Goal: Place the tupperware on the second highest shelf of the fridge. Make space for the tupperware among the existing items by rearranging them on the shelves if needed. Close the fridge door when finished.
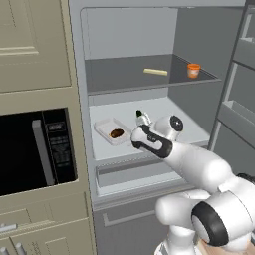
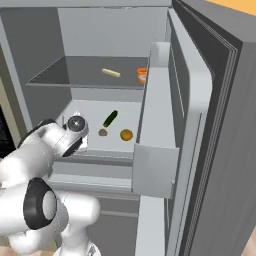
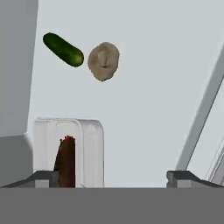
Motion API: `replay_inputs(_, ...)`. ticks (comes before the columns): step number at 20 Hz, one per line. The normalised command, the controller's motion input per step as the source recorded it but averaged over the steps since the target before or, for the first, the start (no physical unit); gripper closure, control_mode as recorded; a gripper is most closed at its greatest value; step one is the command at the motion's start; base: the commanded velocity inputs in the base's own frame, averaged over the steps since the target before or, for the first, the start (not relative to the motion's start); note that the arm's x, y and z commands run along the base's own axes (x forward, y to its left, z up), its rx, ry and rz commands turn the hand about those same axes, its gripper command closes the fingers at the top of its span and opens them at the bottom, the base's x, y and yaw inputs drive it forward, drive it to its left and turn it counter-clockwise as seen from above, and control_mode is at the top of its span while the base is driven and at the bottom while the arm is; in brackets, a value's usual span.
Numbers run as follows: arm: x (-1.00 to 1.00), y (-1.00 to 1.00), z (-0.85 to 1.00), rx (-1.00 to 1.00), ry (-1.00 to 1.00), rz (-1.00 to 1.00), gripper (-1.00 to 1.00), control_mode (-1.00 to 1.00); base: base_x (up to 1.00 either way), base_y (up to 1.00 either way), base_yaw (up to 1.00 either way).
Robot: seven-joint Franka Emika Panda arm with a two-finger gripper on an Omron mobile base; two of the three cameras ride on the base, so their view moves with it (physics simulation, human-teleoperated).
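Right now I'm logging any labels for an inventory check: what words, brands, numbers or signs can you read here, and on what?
Nothing here reads as text.
Microwave control panel: small pale marks, too blurred to read.
Tupperware, orange cup, cucumber, fridge: no label visible.
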Motion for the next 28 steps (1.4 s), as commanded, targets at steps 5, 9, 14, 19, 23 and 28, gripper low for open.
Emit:
replay_inputs(5, -0.91, -0.43, 0.5, -0.31, -0.01, 0.27, -1.0, -1.0, 0.0, 0.0, 0.0)
replay_inputs(9, -0.71, -0.36, 0.64, -0.45, 0.0, 0.4, -1.0, -1.0, 0.0, 0.0, 0.0)
replay_inputs(14, -0.45, -0.28, 0.66, -0.45, 0.01, 0.41, -1.0, -1.0, 0.0, 0.0, 0.0)
replay_inputs(19, -0.28, 0.01, 0.35, -0.44, 0.06, 0.39, -1.0, -1.0, 0.0, 0.0, 0.0)
replay_inputs(23, -0.56, 0.09, 0.11, -0.47, 0.0, 0.16, -1.0, -1.0, 0.0, 0.0, 0.0)
replay_inputs(28, -0.32, 0.0, 0.02, -0.24, 0.0, 0.0, -1.0, -1.0, 0.0, 0.0, 0.0)
